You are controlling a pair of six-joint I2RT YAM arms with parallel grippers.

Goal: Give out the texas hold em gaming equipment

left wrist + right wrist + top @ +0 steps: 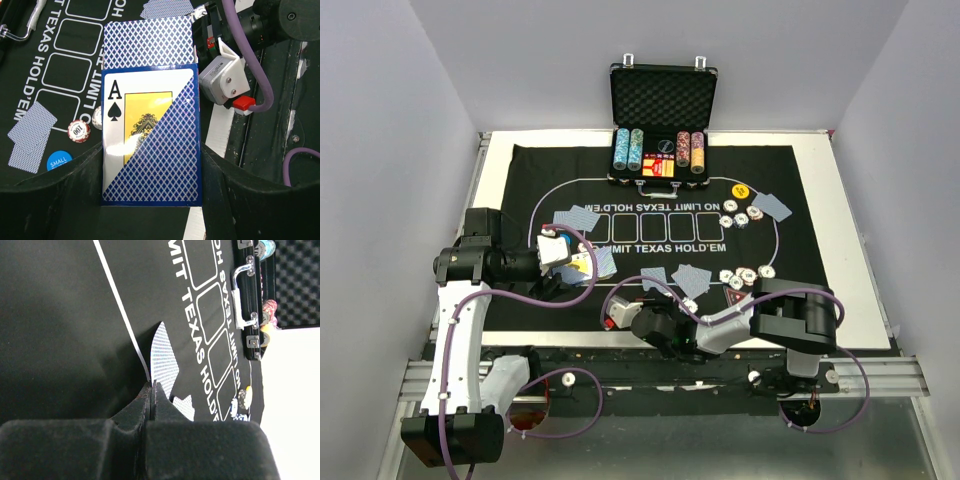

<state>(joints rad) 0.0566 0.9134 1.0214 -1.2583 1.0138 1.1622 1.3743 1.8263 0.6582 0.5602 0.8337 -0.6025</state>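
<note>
1. Far edge, middle: the open black case (663,120) stands lid-up and blocks entry. Bare white worktop (820,160) flanks it toward both far corners.
2. Centre of the black mat (560,170): the printed boxes lie open between the case and the nearer cards (672,278).
3. Toward the right edge: striped chips (744,214), a yellow button (741,190) and a card pair (772,207) crowd the way.
4. Near edge: those cards, a red triangular marker (735,298) and the right gripper (151,385), fingers pressed together, low over the mat.
5. Left edge: the left gripper (557,250), clamping a card box (150,140), hangs just beside cards there.

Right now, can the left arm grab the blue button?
Probably not yet. The left gripper is shut on the card box, so it has no free grip, though the blue button lies uncovered close beside it.
</note>
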